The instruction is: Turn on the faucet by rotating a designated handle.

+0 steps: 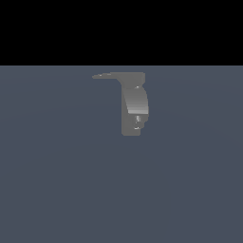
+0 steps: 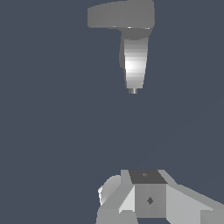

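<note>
The faucet [image 1: 134, 107] is a small matte grey blocky fixture with a curved, glossy front body, standing on the blue-grey floor in the middle of the exterior view. Its handle [image 1: 111, 75] is a thin flat lever that projects from the top toward the exterior view's left and ends in a tapered tip. The wrist view shows the faucet [image 2: 134, 65] with its bright curved body and the handle [image 2: 118, 15] as a flat grey slab. My gripper [image 2: 146, 176] appears only as grey blocks at that picture's edge, well apart from the faucet and touching nothing. No arm shows in the exterior view.
A plain blue-grey floor [image 1: 57, 180] surrounds the faucet, with a black band behind it in the exterior view.
</note>
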Tool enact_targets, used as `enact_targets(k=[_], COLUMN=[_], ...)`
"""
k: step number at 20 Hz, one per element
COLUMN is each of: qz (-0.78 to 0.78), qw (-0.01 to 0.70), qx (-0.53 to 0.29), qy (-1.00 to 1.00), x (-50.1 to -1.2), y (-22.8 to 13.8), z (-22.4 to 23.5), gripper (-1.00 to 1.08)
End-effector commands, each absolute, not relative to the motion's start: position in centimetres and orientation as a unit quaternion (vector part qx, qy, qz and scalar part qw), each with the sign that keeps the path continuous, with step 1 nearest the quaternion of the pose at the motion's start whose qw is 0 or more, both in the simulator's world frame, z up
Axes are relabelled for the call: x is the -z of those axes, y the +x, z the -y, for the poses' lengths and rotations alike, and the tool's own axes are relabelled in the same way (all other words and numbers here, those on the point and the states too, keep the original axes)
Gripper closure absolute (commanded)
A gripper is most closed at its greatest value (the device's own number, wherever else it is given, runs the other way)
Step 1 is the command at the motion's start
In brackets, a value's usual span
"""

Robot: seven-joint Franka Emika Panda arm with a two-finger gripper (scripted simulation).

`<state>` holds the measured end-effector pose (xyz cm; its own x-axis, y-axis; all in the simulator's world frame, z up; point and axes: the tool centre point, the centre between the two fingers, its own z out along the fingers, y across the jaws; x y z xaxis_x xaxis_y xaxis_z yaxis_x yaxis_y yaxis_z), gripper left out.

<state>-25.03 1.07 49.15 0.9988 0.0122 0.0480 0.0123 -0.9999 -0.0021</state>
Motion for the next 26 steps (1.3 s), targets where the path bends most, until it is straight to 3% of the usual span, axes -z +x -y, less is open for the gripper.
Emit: enact_targets(k=[1, 14, 26], qz=[0.006, -0.037, -0.147], qw=[0.001, 0.002, 0.003], qx=[0.024, 0.023, 0.02], qy=[-1.0, -0.999, -0.989], x=[-49.2, -47.9, -44.6], y=[-25.0, -23.7, -19.7], z=[-1.1, -3.0, -7.6], gripper=[1.08, 1.08, 1.08])
